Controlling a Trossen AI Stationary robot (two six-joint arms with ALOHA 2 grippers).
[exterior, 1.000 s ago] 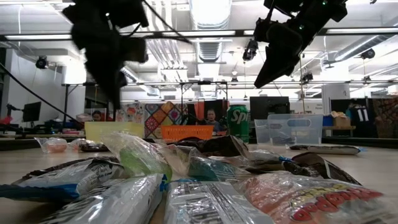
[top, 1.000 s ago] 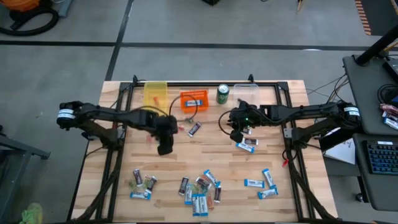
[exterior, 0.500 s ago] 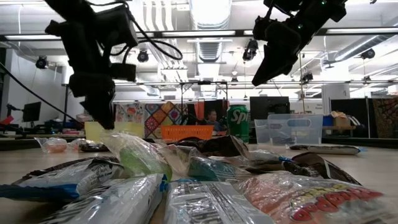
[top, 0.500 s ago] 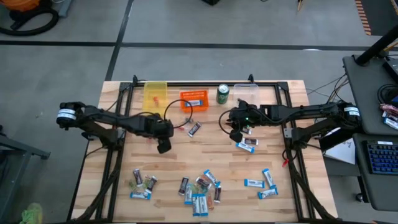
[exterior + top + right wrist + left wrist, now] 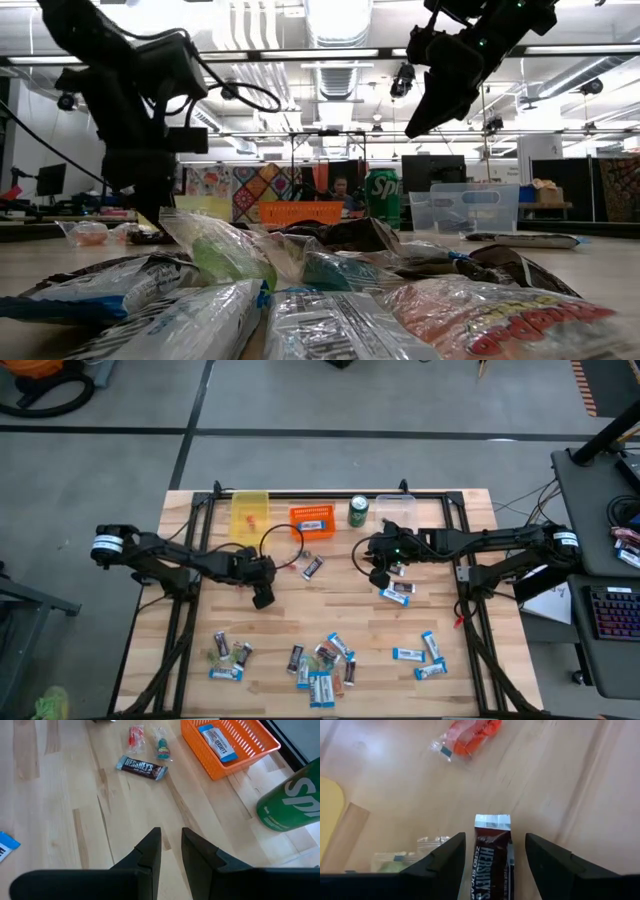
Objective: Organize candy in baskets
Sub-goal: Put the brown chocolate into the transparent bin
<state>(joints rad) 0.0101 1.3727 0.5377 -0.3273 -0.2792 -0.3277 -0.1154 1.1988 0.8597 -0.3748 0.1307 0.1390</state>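
My left gripper [image 5: 262, 600] [image 5: 495, 840] is open and low over the table. A dark brown Hershey's bar [image 5: 491, 857] lies flat on the wood between its fingers; I see no touch. Ahead lie an orange-red sweet [image 5: 470, 732] and a green sweet [image 5: 394, 862]. My right gripper [image 5: 378, 577] [image 5: 171, 832] hangs shut and raised [image 5: 415, 130] right of centre, holding nothing. The yellow basket [image 5: 250, 510], orange basket [image 5: 312, 520] and clear basket [image 5: 396, 510] stand along the far edge. A blue-and-white bar [image 5: 217, 742] lies in the orange one.
A green soda can [image 5: 359, 510] stands between the orange and clear baskets. Another Hershey's bar [image 5: 142, 768] lies near the orange basket, with two small sweets [image 5: 161, 747] beside it. Several wrapped pieces [image 5: 320, 665] are scattered along the near edge, and a blue-and-white bar [image 5: 397, 592] lies near my right gripper.
My left gripper has come down toward the table and shifted a little toward the left edge, ending low over the dark bar.
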